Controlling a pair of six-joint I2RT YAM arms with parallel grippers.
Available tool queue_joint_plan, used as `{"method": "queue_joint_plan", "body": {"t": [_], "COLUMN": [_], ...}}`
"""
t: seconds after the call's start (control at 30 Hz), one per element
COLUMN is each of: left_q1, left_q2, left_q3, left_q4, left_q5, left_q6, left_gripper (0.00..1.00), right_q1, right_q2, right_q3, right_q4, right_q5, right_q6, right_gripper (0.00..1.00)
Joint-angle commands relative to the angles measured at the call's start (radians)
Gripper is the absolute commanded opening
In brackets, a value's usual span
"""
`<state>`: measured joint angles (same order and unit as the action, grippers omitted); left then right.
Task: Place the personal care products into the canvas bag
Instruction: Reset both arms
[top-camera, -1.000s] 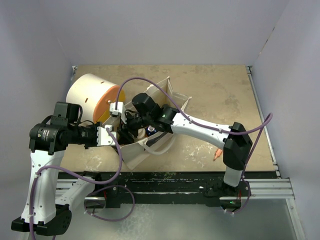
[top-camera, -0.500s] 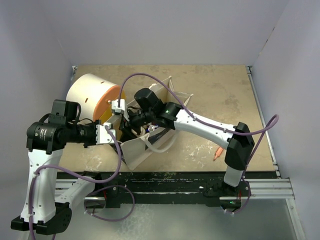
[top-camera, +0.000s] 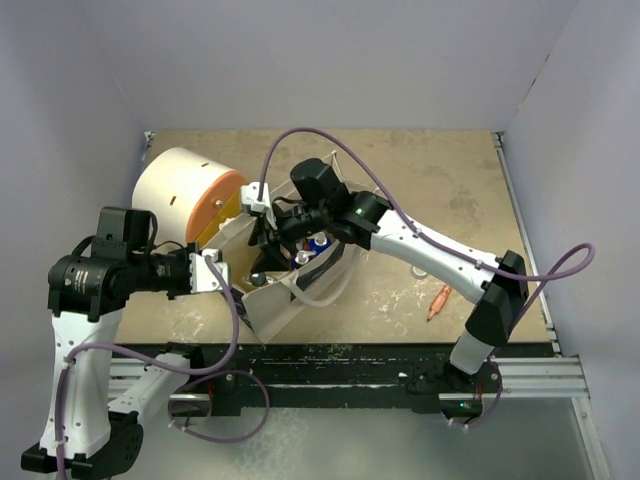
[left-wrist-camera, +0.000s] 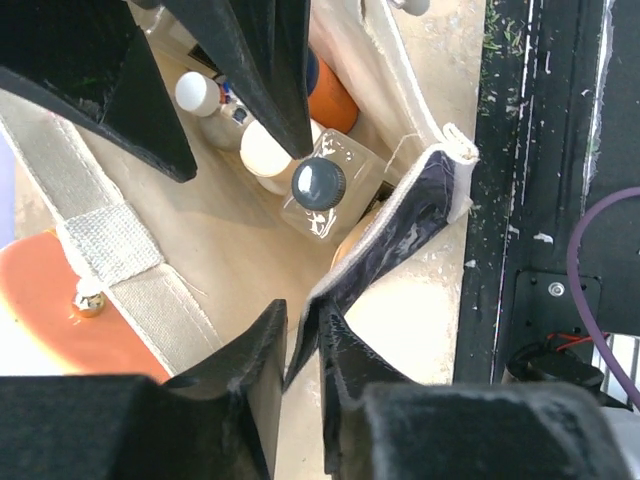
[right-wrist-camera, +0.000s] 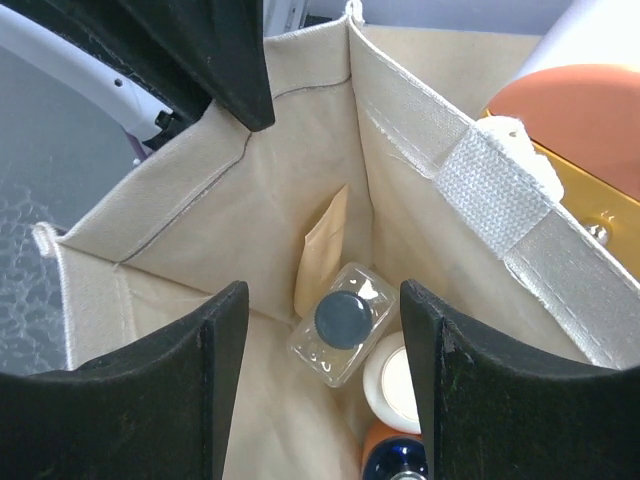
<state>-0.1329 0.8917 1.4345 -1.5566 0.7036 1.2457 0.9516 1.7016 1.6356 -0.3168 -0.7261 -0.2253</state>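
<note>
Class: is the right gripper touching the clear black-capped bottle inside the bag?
Apart. In the right wrist view the clear bottle lies on the canvas bag floor, beyond the open fingertips of the right gripper, with lining showing around it.

White drum (top-camera: 172, 192) with orange end, upper left of desk (top-camera: 440, 190); small orange pen-like item (top-camera: 437, 301), lower right.

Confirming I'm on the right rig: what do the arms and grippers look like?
Both arms match: the left arm and right arm have white links with black joint housings. A purple cable loops along each. A small green light glows on the right arm. The left gripper and right gripper have matte black, wedge-shaped fingers.
</note>
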Motion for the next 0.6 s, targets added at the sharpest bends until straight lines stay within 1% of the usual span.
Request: {"method": "queue_joint_plan", "body": {"t": [0.0, 0.17, 0.23, 0.4, 0.53, 0.57], "left_q1": [0.003, 0.003, 0.003, 0.003, 0.003, 0.003], "left_q2": [-0.025, -0.029, -0.031, -0.037, -0.044, -0.048], "left_q3": [0.006, 0.043, 0.055, 0.071, 0.084, 0.084], "left_q4": [0.044, 0.071, 0.075, 0.12, 0.194, 0.221], "left_q5": [0.048, 0.009, 0.0, -0.025, -0.037, -0.051], "left_q6": [-0.059, -0.136, -0.143, -0.208, -0.295, -0.321], "left_gripper": [0.26, 0.36, 0.49, 0.75, 0.94, 0.97], "right_q1": [-0.038, -0.162, -0.217, -0.342, -0.447, -0.483], "right_q2": [-0.1, -0.207, -0.246, -0.337, -0.4, -0.415], "right_q3": [0.025, -0.007, -0.016, -0.056, -0.095, -0.105], "right_q4": [-0.015, 0.019, 0.032, 0.067, 0.084, 0.087], "right_q5": [-0.017, 0.011, 0.018, 0.054, 0.1, 0.102], "right_q6": [-0.038, -0.025, -0.014, 0.018, 0.042, 0.049], "right_gripper": [0.64, 0.64, 0.65, 0.65, 0.66, 0.66]}}
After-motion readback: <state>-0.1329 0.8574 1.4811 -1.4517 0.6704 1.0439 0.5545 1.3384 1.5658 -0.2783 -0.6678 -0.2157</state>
